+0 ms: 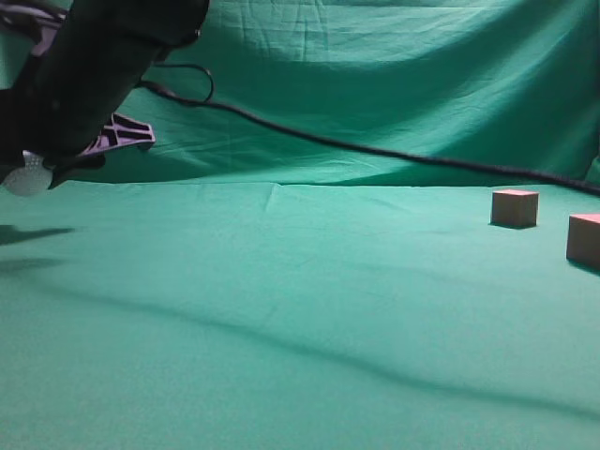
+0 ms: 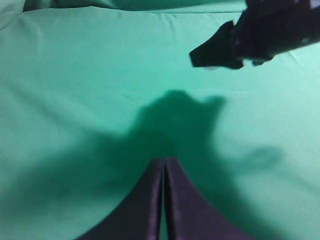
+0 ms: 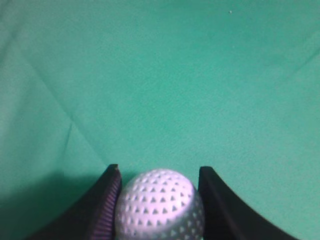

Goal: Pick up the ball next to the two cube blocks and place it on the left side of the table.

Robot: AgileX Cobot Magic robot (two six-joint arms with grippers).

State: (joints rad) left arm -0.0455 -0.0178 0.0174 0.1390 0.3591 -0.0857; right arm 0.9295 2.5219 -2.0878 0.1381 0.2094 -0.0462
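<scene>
Right pincer [image 3: 157,200] clenched on white dimpled ball [image 3: 159,205], held above green table [image 3: 160,75]. Left pincer [image 2: 163,170] closed, empty. Cube blocks [image 1: 515,207] far right.

White dimpled ball [image 3: 159,207], green table [image 1: 281,309]

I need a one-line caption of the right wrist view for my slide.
Right gripper holds the dimpled white ball between its fingers above the green table.

Bulky black arm [image 1: 94,66], trailing black cable [image 1: 375,150] — dark, purple-ribbed pincer [image 3: 157,200]
</scene>
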